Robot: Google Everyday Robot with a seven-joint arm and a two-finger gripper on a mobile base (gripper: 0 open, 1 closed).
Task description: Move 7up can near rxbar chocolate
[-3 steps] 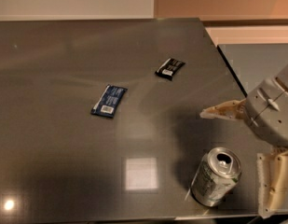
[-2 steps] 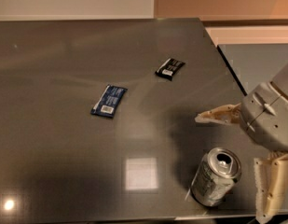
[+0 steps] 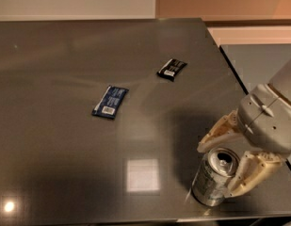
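The 7up can (image 3: pixel 212 177), silver with a pull-tab top, stands upright near the table's front right edge. My gripper (image 3: pixel 223 163) is open around the can's top: one finger (image 3: pixel 219 133) lies just behind the rim and the other finger (image 3: pixel 249 173) is at the can's right side. The rxbar chocolate (image 3: pixel 172 68), a short black wrapper with a white patch, lies flat further back on the table, well apart from the can.
A longer dark blue wrapper with a white barcode (image 3: pixel 110 101) lies flat left of the middle. The grey table (image 3: pixel 55 60) ends at its right edge (image 3: pixel 230 65) and front edge close to the can. A light reflection (image 3: pixel 142 174) shows left of the can.
My gripper has moved left and down toward the can. Its fingers, earlier spread apart to the right of the can, now bracket the can's top. The can has shifted slightly left; both wrappers have not moved.
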